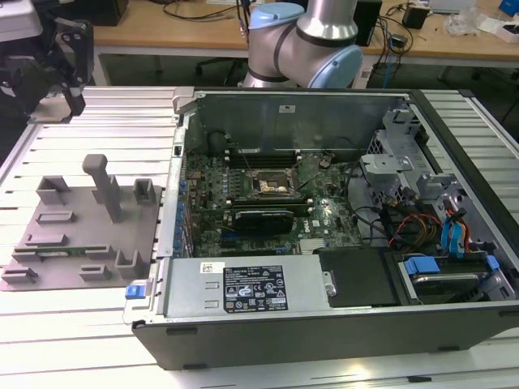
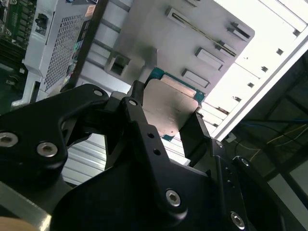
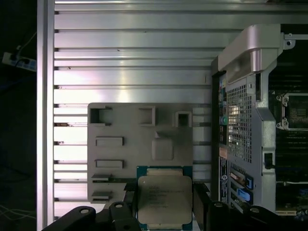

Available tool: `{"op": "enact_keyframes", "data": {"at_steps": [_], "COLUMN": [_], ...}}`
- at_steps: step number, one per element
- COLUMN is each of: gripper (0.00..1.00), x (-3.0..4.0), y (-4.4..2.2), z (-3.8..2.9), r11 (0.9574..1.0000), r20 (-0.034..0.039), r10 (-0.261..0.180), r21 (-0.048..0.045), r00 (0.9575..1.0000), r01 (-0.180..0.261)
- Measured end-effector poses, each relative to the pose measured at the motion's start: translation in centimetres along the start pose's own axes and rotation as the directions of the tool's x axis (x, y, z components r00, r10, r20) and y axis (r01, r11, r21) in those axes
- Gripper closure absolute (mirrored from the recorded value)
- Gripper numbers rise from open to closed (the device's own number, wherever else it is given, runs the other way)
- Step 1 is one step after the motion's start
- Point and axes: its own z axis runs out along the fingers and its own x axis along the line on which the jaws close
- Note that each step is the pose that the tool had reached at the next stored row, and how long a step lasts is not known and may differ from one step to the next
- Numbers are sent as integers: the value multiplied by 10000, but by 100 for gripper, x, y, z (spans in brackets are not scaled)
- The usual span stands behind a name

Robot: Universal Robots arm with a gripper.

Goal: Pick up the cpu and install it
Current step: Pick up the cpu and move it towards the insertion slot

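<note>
Tool [image 3: 165,214] clamped on the cpu [image 3: 165,197], raised over the grey fixture plate [image 3: 120,130].
I see its two black fingers [image 2: 142,130] pressing the chip's opposite edges, with the silver top facing the first wrist camera. It hangs well clear of the plate. The open computer case [image 1: 340,336] sits on the tabletop [image 1: 65,324] just beside that plate.

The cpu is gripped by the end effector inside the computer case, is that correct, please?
Not quite: the cpu is gripped by the end effector, but outside the case, above the grey tray beside it, as the first wrist view shows.
</note>
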Motion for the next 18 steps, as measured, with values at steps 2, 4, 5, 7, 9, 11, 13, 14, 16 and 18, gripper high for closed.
{"op": "enact_keyframes", "data": {"at_steps": [2,4,5,7,9,11,13,14,16,18], "gripper": [45,45,45,45,45,45,45,45,45,45], "x": [-55,-101,-118,-165,-206,-269,-321,-349,-386,-437], "y": [0,0,0,0,0,0,0,1,1,1], "z": [-1,-1,0,-1,-1,-2,-2,-2,-1,-2], "r11": [10000,10000,10000,10000,10000,10000,10000,10000,10000,10000], "r20": [-1,-1,0,0,0,-1,-1,0,0,0], "r10": [0,1,1,1,0,0,0,1,0,1], "r21": [0,0,0,0,0,1,0,0,-1,0], "r00": [10000,10000,10000,10000,10000,10000,10000,10000,10000,10000], "r01": [0,-1,-1,-1,0,0,0,-1,0,-1]}}
